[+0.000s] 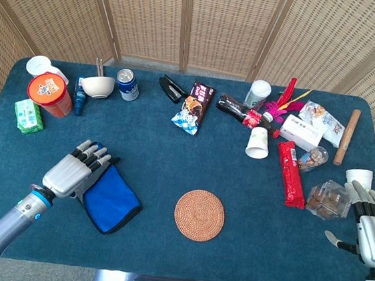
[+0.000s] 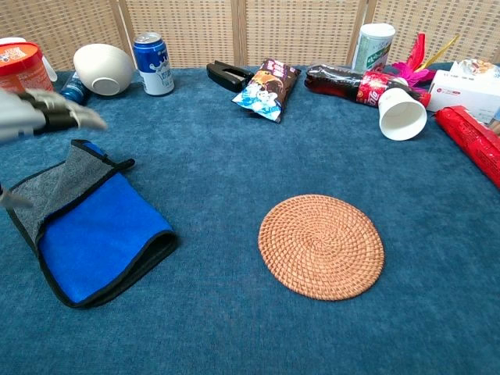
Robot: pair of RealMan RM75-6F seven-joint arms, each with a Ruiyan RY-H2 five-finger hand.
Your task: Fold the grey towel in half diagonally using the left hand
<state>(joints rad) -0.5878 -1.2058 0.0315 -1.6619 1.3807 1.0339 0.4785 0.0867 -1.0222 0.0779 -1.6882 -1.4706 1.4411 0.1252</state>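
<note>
The towel (image 2: 94, 226) lies folded on the blue table at the front left, its blue side up with a grey strip (image 2: 58, 183) showing along its left edge and a black hem all round. In the head view the towel (image 1: 109, 197) sits just right of my left hand (image 1: 77, 169). That hand (image 2: 39, 116) hovers above the towel's far left part, fingers stretched out and apart, holding nothing. My right hand (image 1: 366, 223) hovers at the table's right edge, fingers spread and empty.
A round woven coaster (image 1: 199, 214) lies right of the towel. Along the back stand an orange tub (image 1: 49, 93), a white bowl (image 1: 97, 86), a blue can (image 1: 127, 84), a snack bag (image 1: 194, 106), a cola bottle (image 1: 238, 109), paper cups (image 1: 258, 142) and red packets (image 1: 291, 173).
</note>
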